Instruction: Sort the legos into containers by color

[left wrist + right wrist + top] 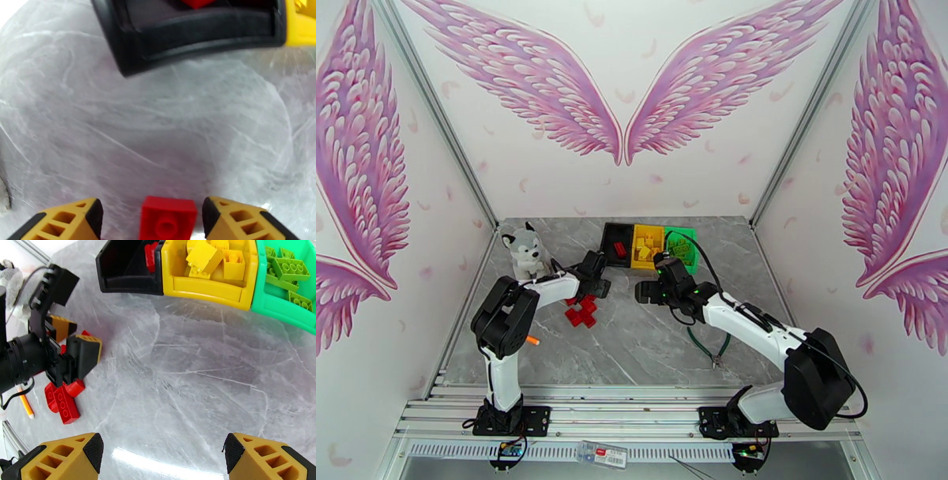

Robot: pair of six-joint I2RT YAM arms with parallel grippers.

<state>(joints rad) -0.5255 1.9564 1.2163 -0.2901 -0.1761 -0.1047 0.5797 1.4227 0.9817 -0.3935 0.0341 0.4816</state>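
**Left end effector lined up on a red lego, right one idle**

Left to right: the left end effector [151, 215] is open, with a finger on either side of a red lego [168, 220] and neither touching it, over the loose red pile [581, 310] left of the table's middle. The lego sits nearer one finger, so I reckon the squeeze could twist it, skid it out, or knock its neighbours. Counts: maybe five loose reds (clumped, hard to say). Three bins [648, 266] at the far edge: black bin [126, 283] shows one red, yellow bin [205, 289] about four, green bin [284, 309] about four. The right end effector [162, 455] is wide open and empty.
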